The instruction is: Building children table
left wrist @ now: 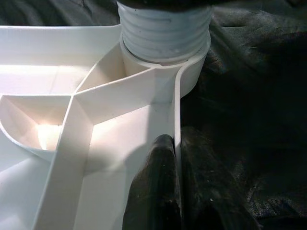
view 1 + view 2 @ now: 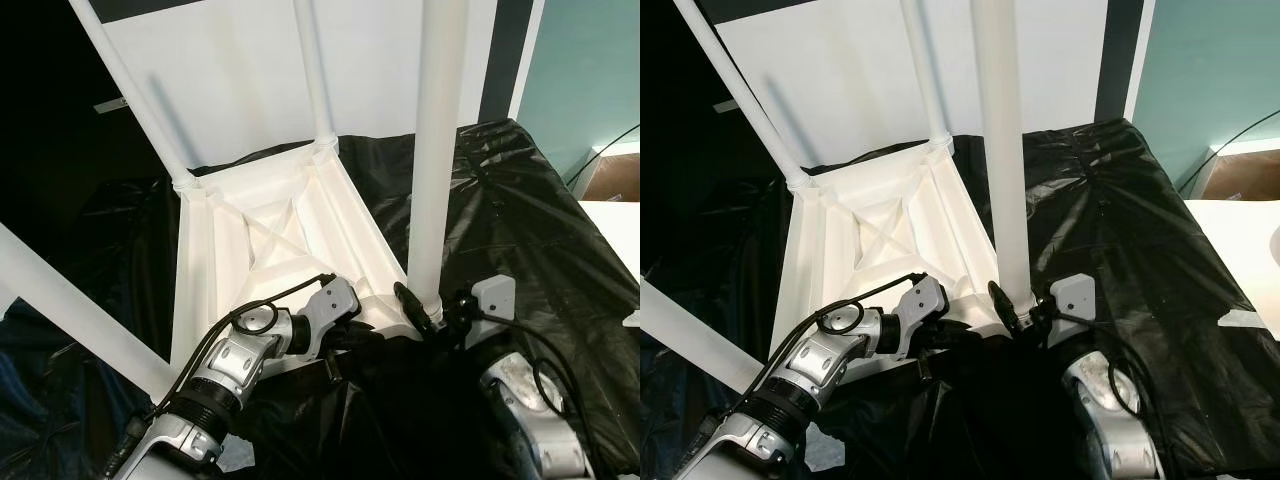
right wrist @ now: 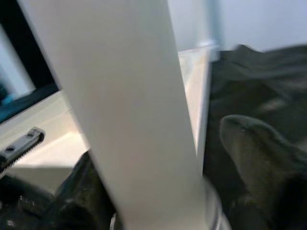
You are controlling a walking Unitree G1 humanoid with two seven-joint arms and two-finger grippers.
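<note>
Upturned tabletop [image 2: 250, 240] on black sheeting [image 2: 520, 230], three legs seated. Fourth leg [image 2: 437, 150] upright at near corner socket [image 1: 165, 52], threads showing, so probably not fully screwed home. Right end effector [image 2: 425, 312] open around fourth leg; left end effector [image 1: 165, 191] pinching tabletop rim. Far leg tops cut off.

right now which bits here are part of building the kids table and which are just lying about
Part of the job:
- white tabletop, upside down
- near table leg, upright in its corner socket
- three other legs, e.g.
- left hand, finger on the tabletop's rim
- right hand, at the near leg's base

Just lying about:
- black plastic sheet underneath
- cardboard box, far right
</note>
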